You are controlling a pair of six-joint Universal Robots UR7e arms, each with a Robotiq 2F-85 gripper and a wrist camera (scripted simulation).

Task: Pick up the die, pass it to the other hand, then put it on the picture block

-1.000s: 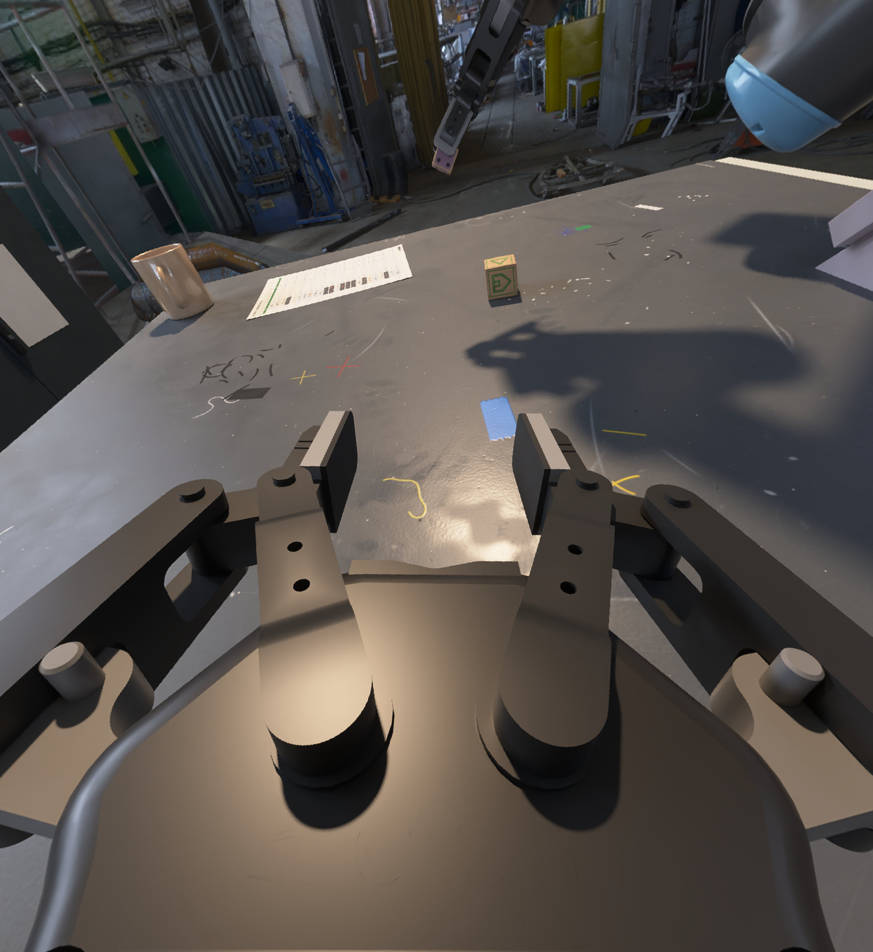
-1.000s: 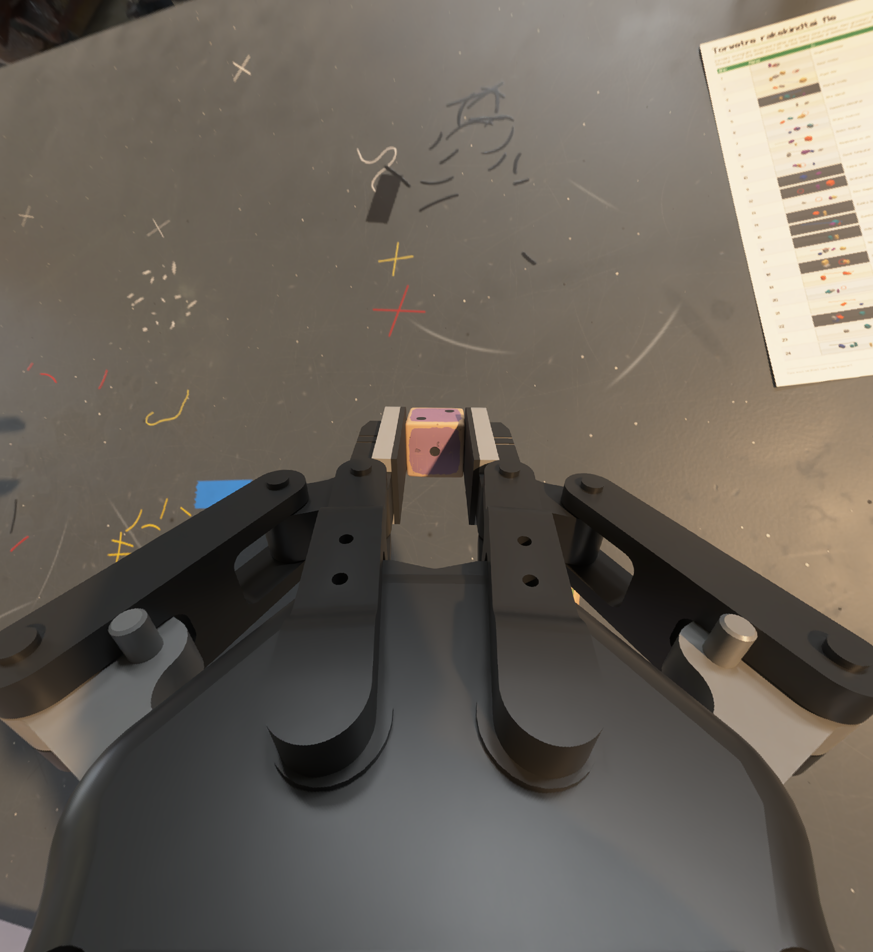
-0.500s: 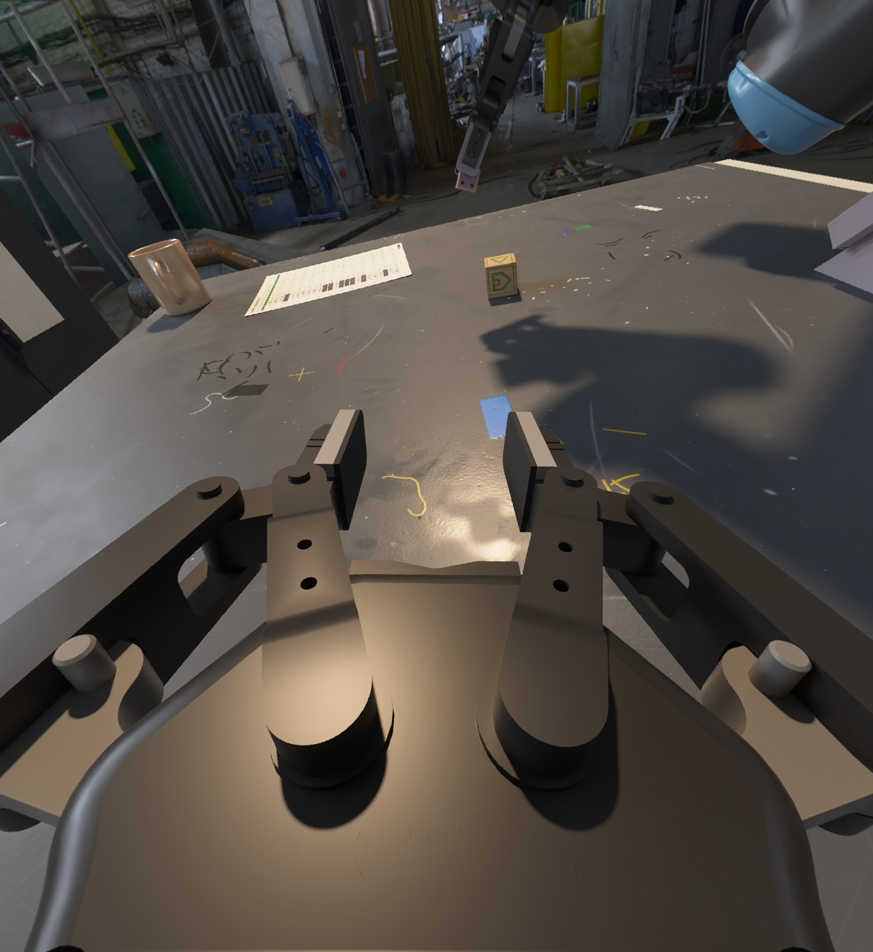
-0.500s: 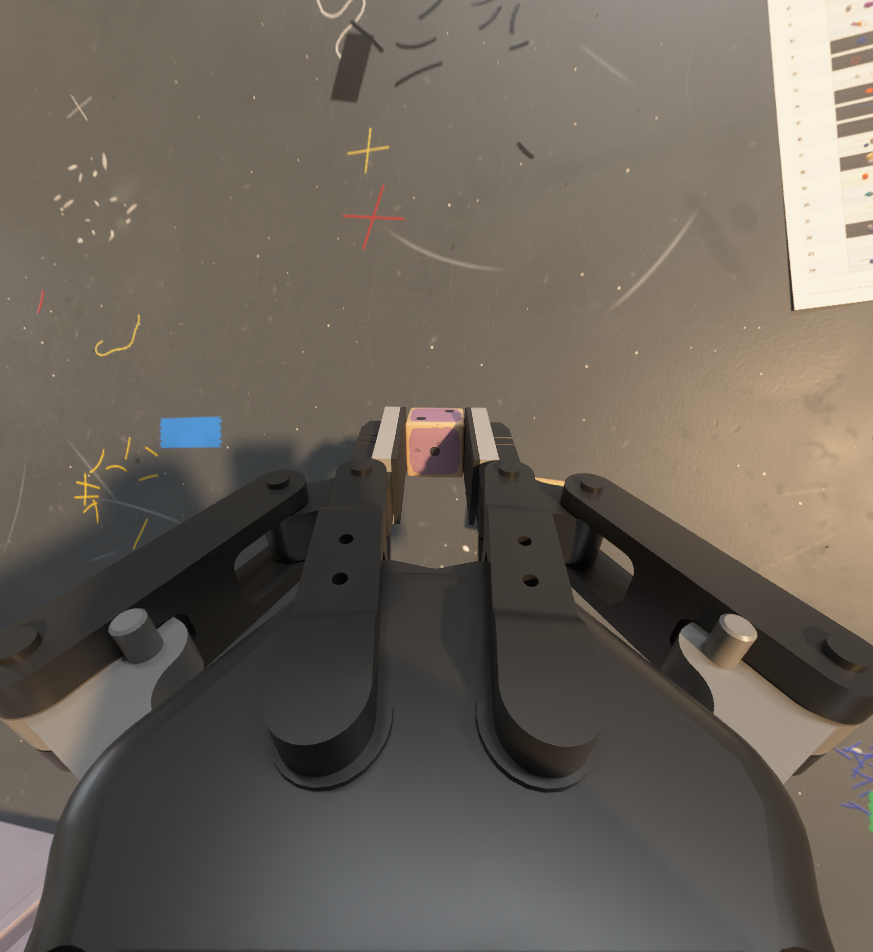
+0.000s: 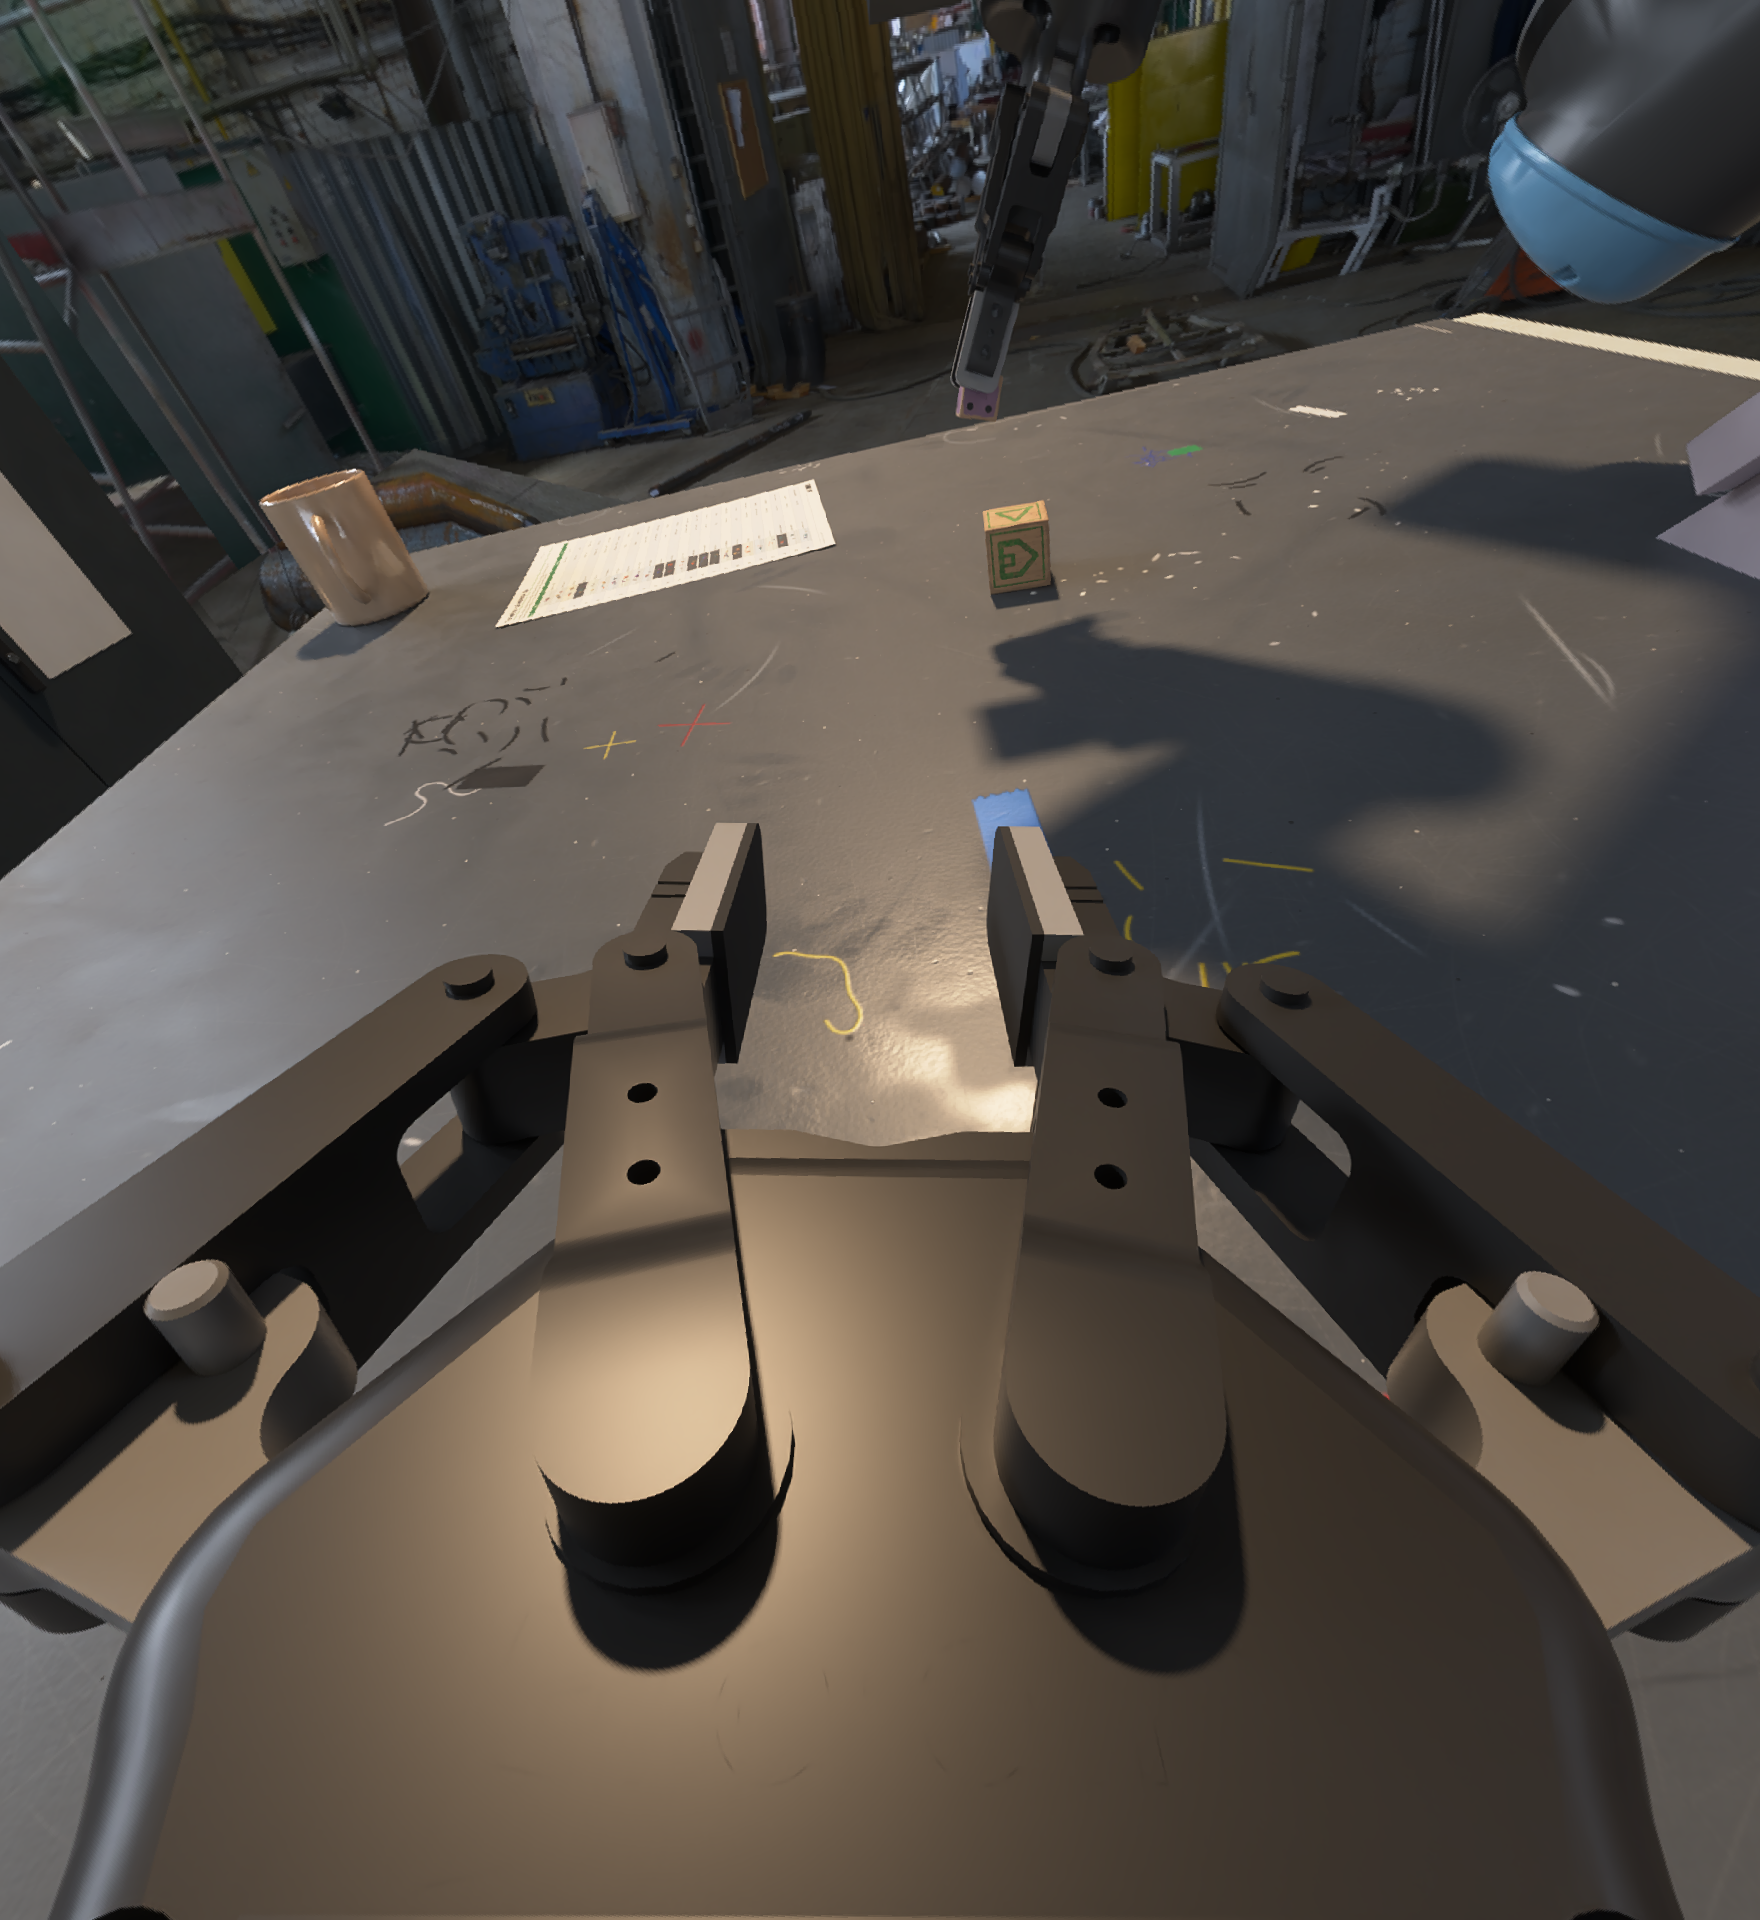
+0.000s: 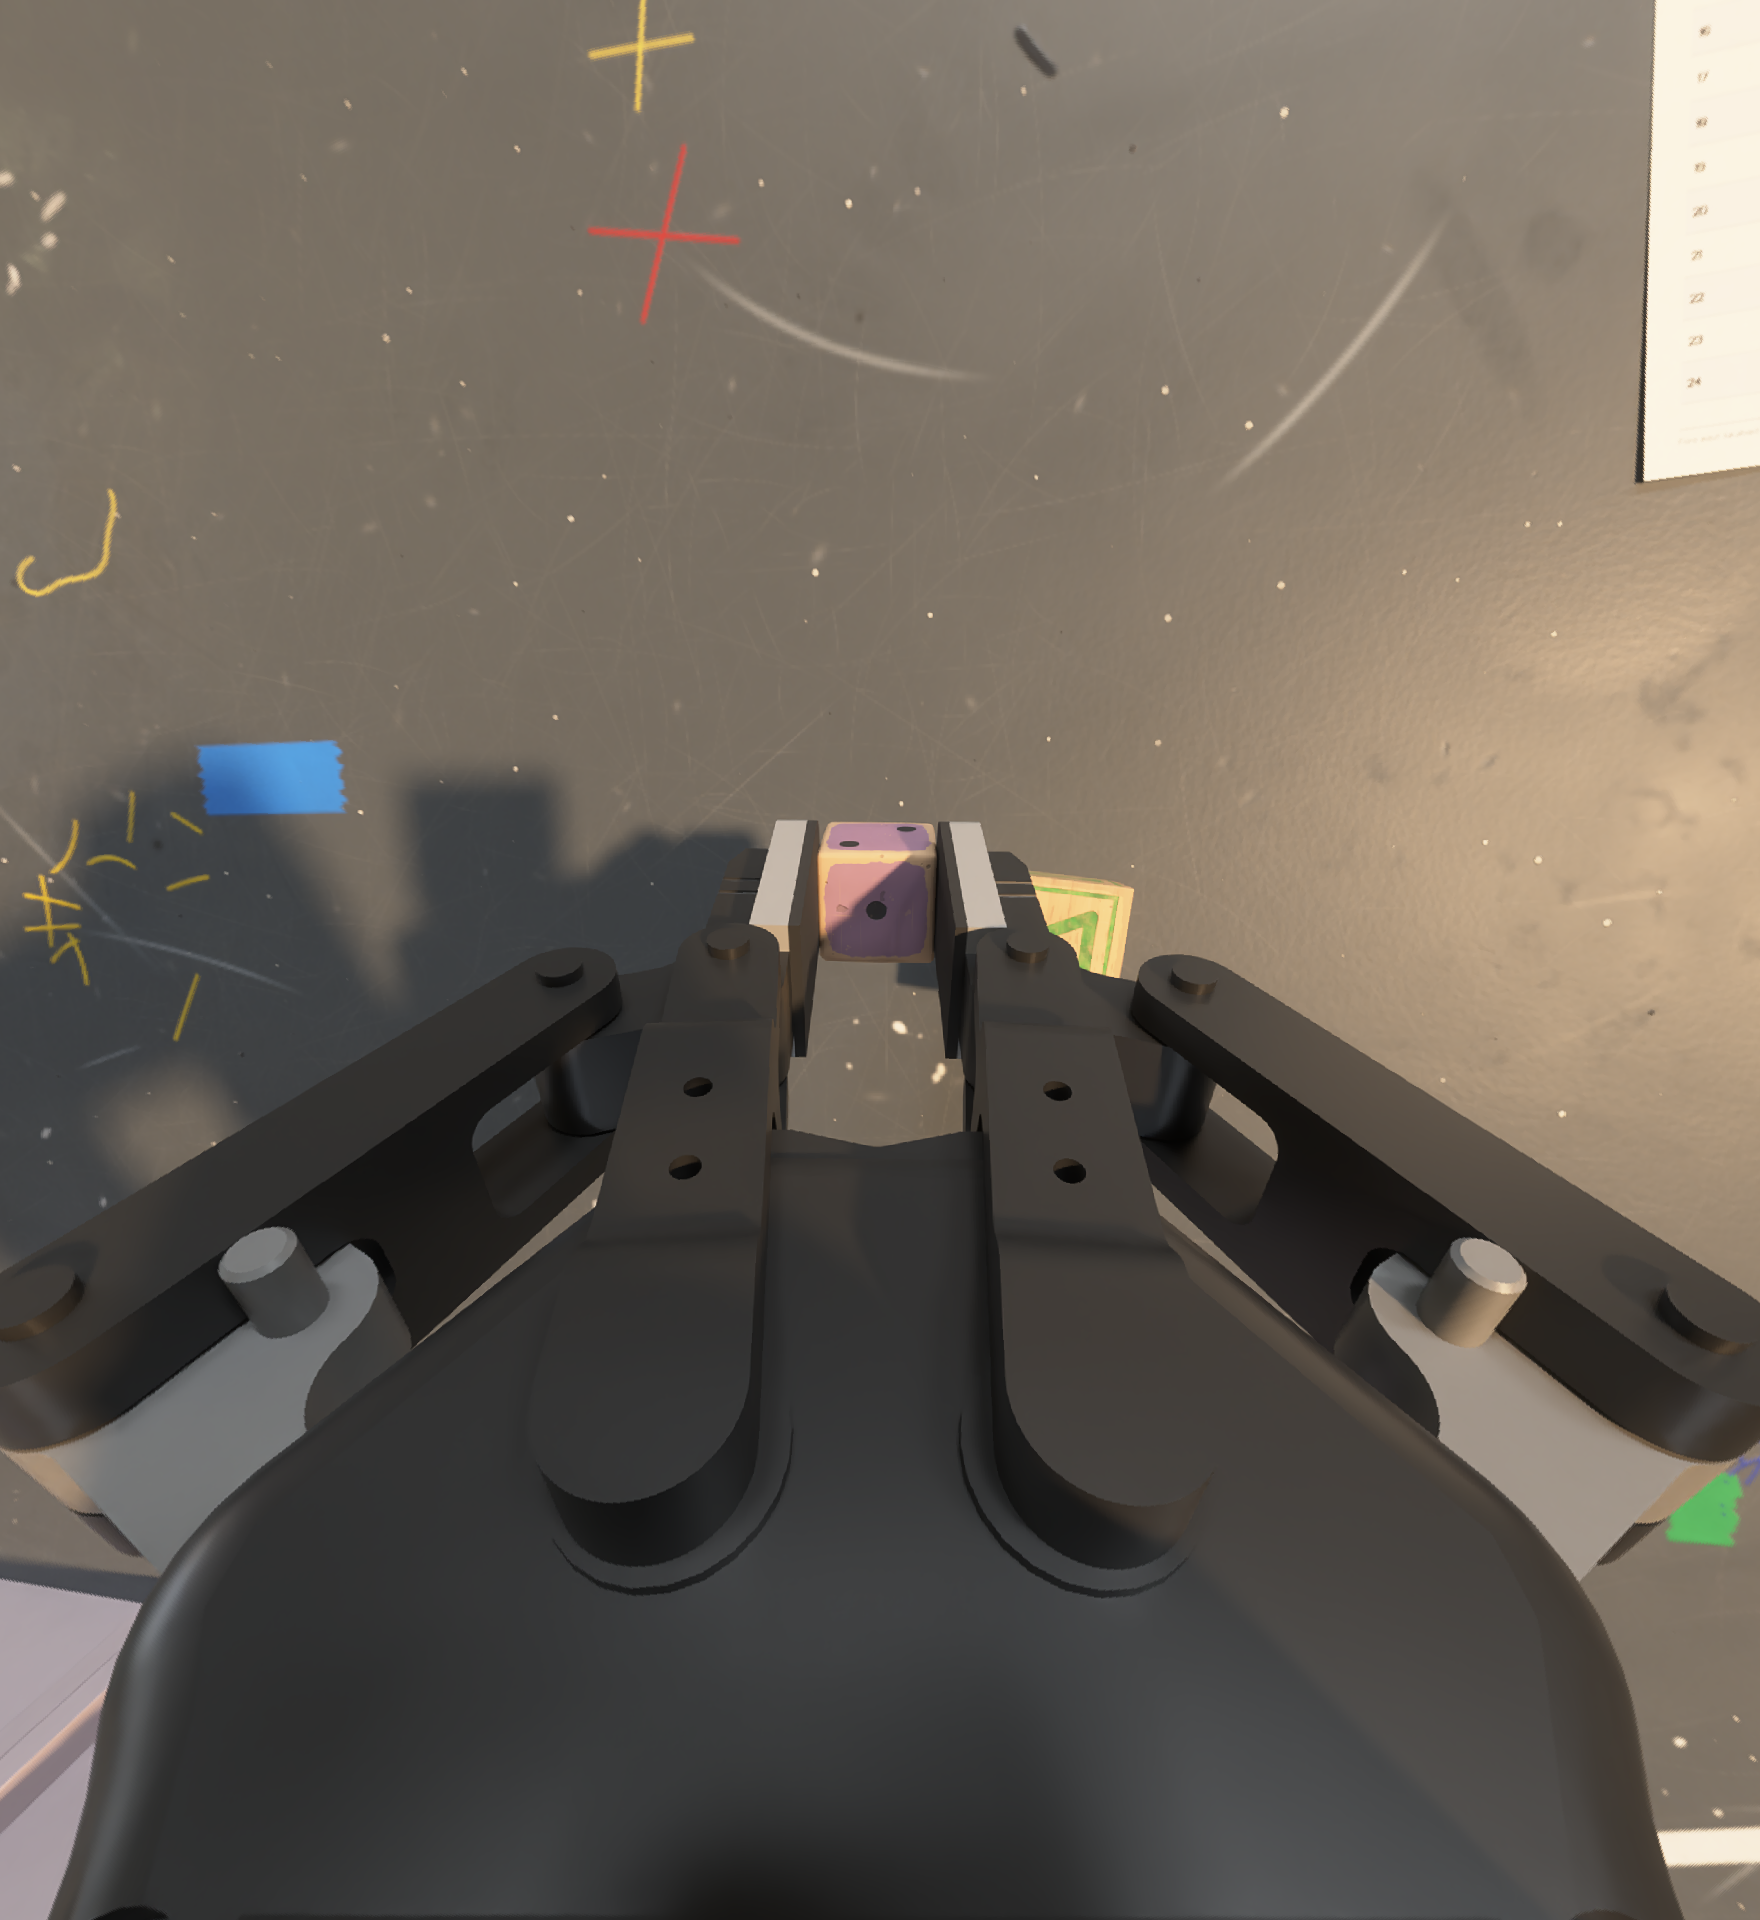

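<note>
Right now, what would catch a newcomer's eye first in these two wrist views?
Probably the pink die, pinched between the right gripper pads high above the dark table. Next, the wooden picture block with green markings, standing alone mid-table, partly hidden behind the right gripper's finger in its own view. The left gripper hangs open and empty over the near table, with a tan cup at the far left corner.

The right gripper [image 6: 876, 894] hides most of the picture block [image 6: 1089, 920]; the printed sheet [image 6: 1749, 239] is cut off.
</note>
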